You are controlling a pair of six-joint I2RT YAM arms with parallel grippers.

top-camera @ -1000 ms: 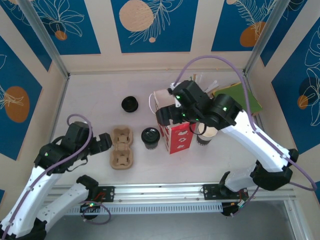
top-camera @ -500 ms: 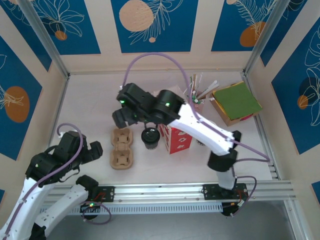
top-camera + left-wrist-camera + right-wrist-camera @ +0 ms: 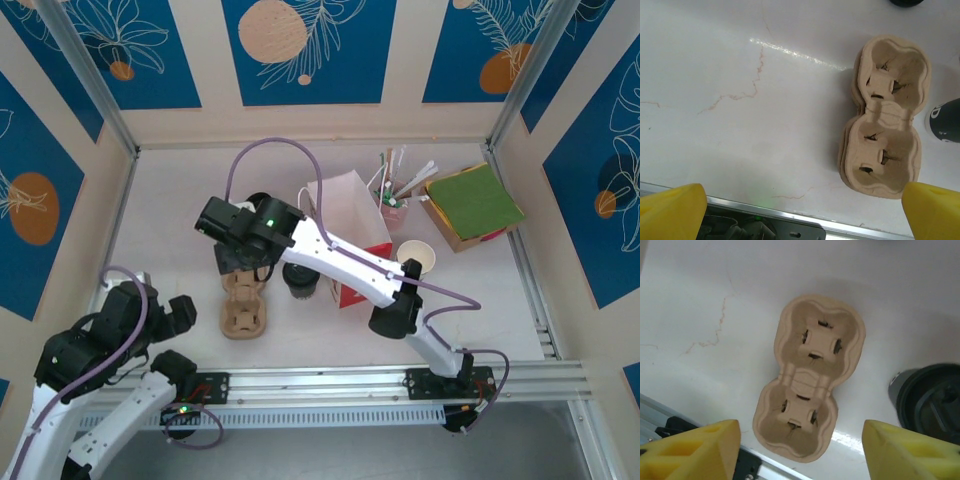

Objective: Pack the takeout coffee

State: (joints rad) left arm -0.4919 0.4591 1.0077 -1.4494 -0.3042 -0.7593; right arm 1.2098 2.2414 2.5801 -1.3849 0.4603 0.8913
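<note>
**Top view.** Right end effector over the far well of the pulp cup carrier, jaws apart with nothing between them. Left end effector high beside the carrier's near left side, spread to its widest and empty.

Takeout coffee upright on the tabletop, black lid on. Just right of the carrier, apart from it, between the carrier and the red-and-white paper bag. Lidless cup and pink cup of stirrers well off to the right; neither wanted.

**Right wrist view.** Yellow fingertips at the lower corners, both carrier wells straight below, the coffee's lid at the right edge.

**Step in hand, as judged:** lining up for a grasp. Cannot tell whether on the carrier or on the coffee.

**To do it well:**
- If the coffee, shift right until the lid sits midway between the fingertips.
- Come down around the paper wall below the lid, not on the lid itself. Close gently, since a paper cup probably crushes and a press-fit lid may pop.
- Lift straight up and keep the cup vertical.
- Lower it squarely into a well, clear of the pulp tabs.
- If the carrier, pinch a rim edge rather than the thin centre bridge. Steady the light tray with the left end effector against sliding.
</note>
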